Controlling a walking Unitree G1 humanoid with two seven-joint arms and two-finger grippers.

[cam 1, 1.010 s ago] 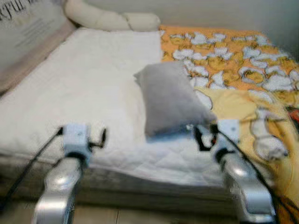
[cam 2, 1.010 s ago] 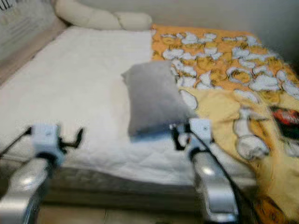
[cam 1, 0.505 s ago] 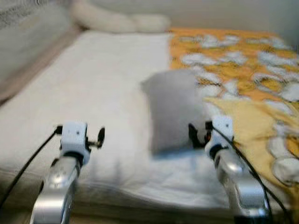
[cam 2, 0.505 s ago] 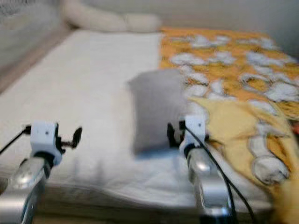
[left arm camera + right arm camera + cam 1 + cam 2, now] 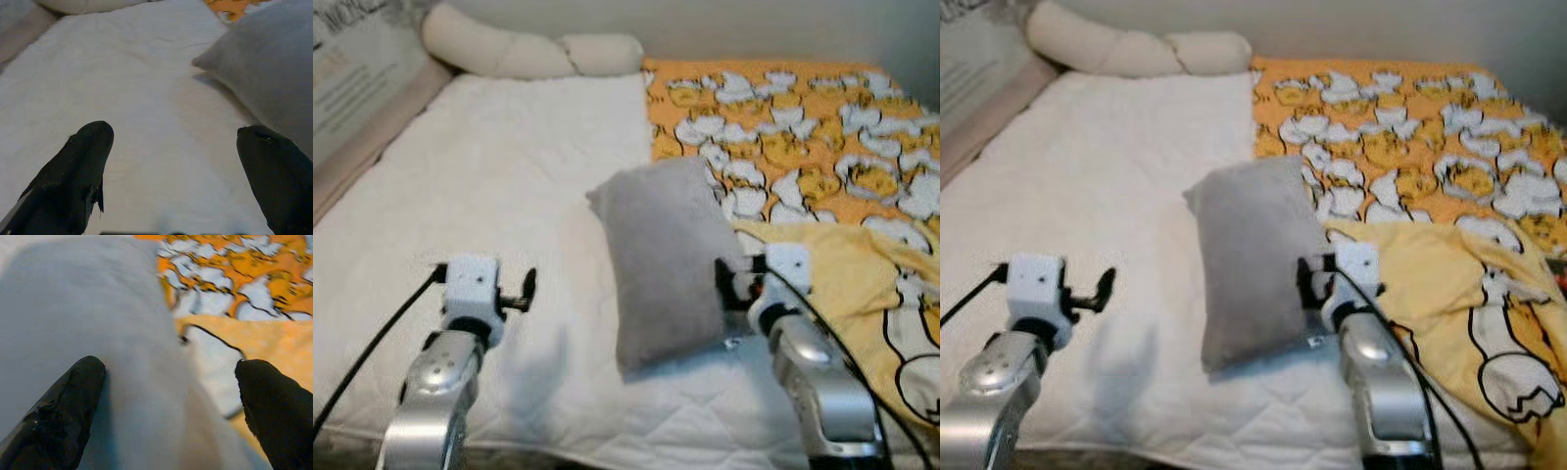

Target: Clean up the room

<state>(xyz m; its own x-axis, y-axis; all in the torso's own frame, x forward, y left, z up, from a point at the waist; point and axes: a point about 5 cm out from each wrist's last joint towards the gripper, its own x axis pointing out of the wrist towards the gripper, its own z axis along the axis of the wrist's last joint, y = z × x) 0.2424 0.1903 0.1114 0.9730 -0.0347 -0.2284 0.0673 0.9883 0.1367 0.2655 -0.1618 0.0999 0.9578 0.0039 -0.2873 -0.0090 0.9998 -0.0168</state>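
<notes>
On the white mattress (image 5: 499, 166), a grey pillow (image 5: 666, 255) lies lengthwise, its far corner touching the orange patterned blanket (image 5: 783, 117). The right gripper (image 5: 168, 396) hangs over the pillow's right edge with fingers spread wide. The left gripper (image 5: 183, 166), fingers also apart, hovers above bare mattress beside the pillow.

Pale wall (image 5: 783, 29) behind the bed (image 5: 460, 196)

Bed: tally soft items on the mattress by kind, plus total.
Grey pillow: 1
Cream bolster pillow: 1
Orange-and-yellow patterned blanket: 1
Total: 3
Both grippers, left and right, have open fingers; the right is at the grey pillow's edge.
</notes>
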